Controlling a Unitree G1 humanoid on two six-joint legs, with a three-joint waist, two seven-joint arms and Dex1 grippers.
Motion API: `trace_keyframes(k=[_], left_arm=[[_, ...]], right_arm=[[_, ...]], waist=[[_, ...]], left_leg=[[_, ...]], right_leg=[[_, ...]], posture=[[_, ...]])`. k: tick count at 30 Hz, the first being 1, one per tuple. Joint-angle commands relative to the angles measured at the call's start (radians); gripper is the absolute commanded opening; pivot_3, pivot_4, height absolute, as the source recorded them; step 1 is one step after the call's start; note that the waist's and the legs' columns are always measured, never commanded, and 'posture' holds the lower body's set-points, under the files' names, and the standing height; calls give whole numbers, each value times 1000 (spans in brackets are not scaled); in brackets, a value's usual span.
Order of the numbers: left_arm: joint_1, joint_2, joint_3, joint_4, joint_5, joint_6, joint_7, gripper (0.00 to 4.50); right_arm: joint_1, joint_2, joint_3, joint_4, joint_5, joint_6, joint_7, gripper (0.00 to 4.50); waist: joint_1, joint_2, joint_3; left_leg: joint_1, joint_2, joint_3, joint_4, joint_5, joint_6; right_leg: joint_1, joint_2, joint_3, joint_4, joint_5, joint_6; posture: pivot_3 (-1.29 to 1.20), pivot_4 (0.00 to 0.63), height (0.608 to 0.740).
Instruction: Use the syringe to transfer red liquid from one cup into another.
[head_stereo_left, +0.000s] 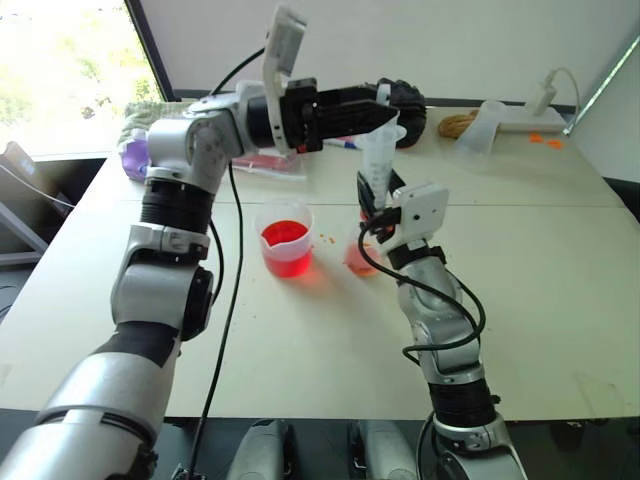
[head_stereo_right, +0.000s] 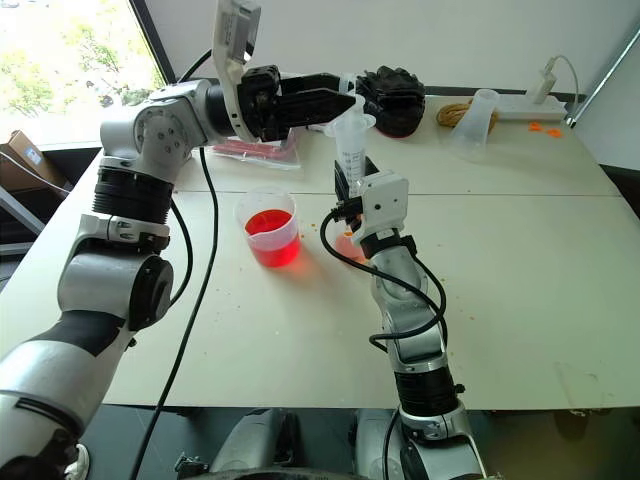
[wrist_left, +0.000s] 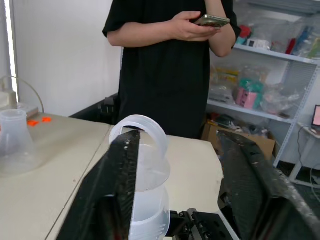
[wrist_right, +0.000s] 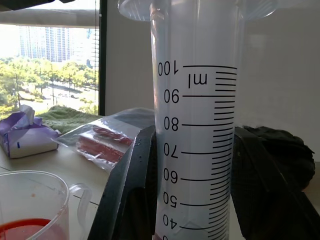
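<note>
Readable markings are found on one item only — the barrel of the syringe (wrist_right: 195, 150). A graduated scale is printed in black down the clear barrel, with numbered lines read as 100, 90, 80, 70, 60, 50 and 40 — finer unnumbered lines are set between them. The unit "ml" is printed beside the 100 mark. All characters appear inverted.

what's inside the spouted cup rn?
Red liquid pools in the bottom part of the spouted measuring cup, well below the rim; nothing else is in it. The cup's base is hidden by the liquid.
</note>
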Motion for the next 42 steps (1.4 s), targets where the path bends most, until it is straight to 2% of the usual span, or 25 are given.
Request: trace_keyframes(k=[1,3,14,22,34,42], left_arm=[[-38,-1,-10,-14,12,-8,-24,844],[-32,-2,-22,-21,24,-8,-34,51],[36,-9,-59,-100,48,20,-35,51],[61,-22,-63,-66,76,-9,-32,51],[69,-44,-61,-20,100,-36,-23,51],[83,-50,-63,-24,107,-30,-21,51]], right_arm=[[-2,0,-1,-55,-3,-16,-2,1332],[0,-1,-1,-54,-4,-19,-2,1332],[2,-3,-4,-64,-1,-19,1,1332],[11,-12,-13,-100,11,11,7,1332],[-22,-14,-31,-228,101,195,49,1332],[-41,-15,-51,-258,123,251,48,1332]], waist=[[-1,0,0],[0,0,0],[1,0,0],[1,0,0],[2,0,0],[2,0,0]], left_leg=[[0,0,0,0,0,0],[0,0,0,0,0,0],[0,0,0,0,0,0],[0,0,0,0,0,0],[0,0,0,0,0,0],[0,0,0,0,0,0]], right_leg=[[0,0,0,0,0,0],[0,0,0,0,0,0],[0,0,0,0,0,0],[0,0,0,0,0,0],[0,0,0,0,0,0],[0,0,0,0,0,0]], posture=[[0,150,740],[0,150,740],[0,150,740],[0,150,740],[0,150,740],[0,150,740]])
